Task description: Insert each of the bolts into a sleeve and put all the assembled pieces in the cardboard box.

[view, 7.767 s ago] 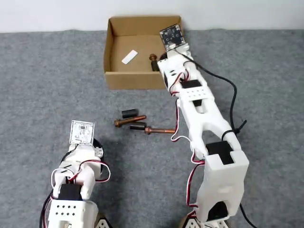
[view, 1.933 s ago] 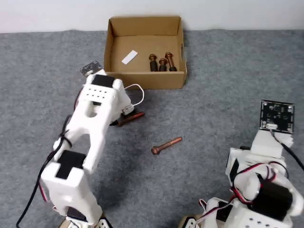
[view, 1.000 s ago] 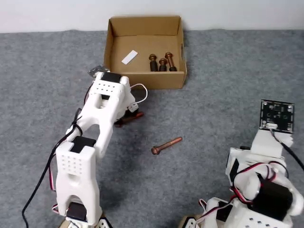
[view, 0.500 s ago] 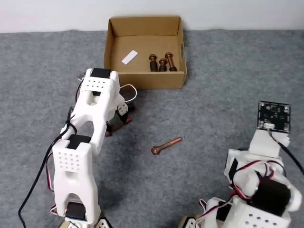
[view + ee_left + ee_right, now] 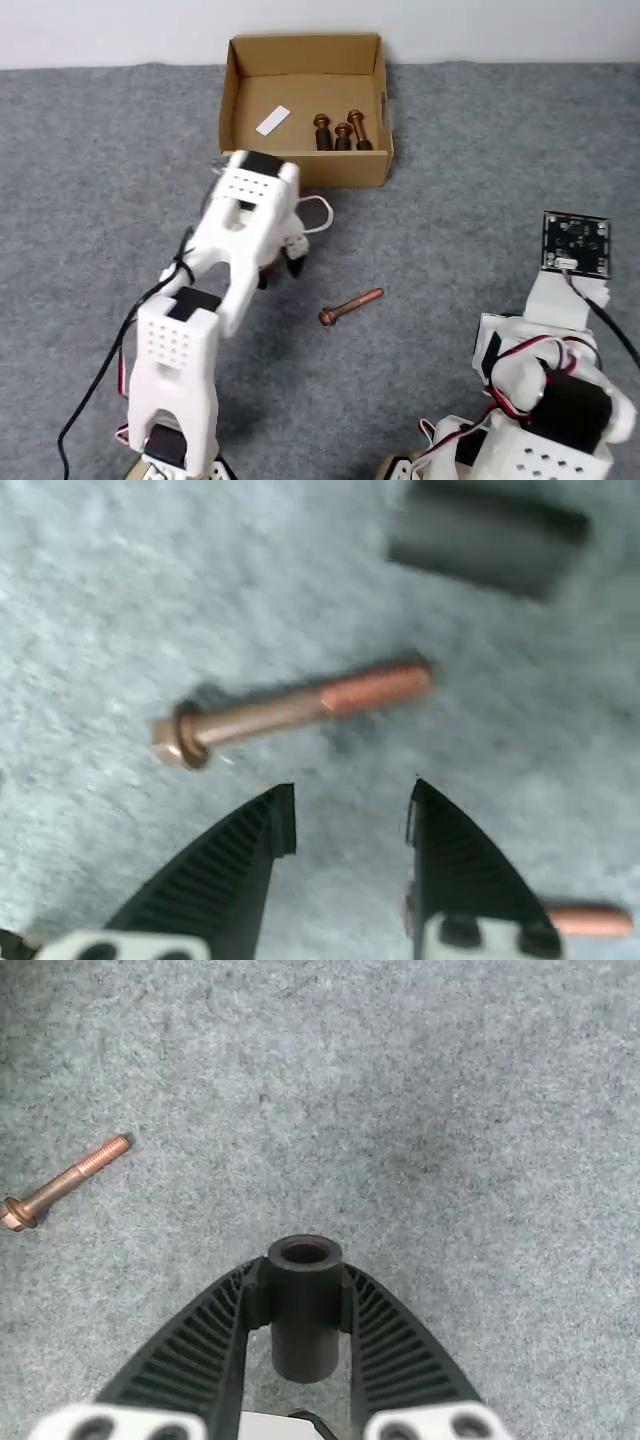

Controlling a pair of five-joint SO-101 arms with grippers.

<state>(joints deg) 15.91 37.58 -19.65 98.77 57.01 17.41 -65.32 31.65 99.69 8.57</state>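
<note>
Near the middle of the high view, the left pincer (image 5: 350, 790) hangs moderately wide over a copper bolt (image 5: 290, 710) lying on the grey table (image 5: 480, 160), with a black sleeve (image 5: 485, 540) lying close beside that bolt. At lower right, the right pincer (image 5: 303, 1275) is closed around a second sleeve (image 5: 305, 1330), whose open end shows at the fingertips, while a loose bolt (image 5: 350, 305) lies at centre and three assembled pieces (image 5: 340, 132) sit inside the cardboard box (image 5: 305, 168) at upper centre.
</note>
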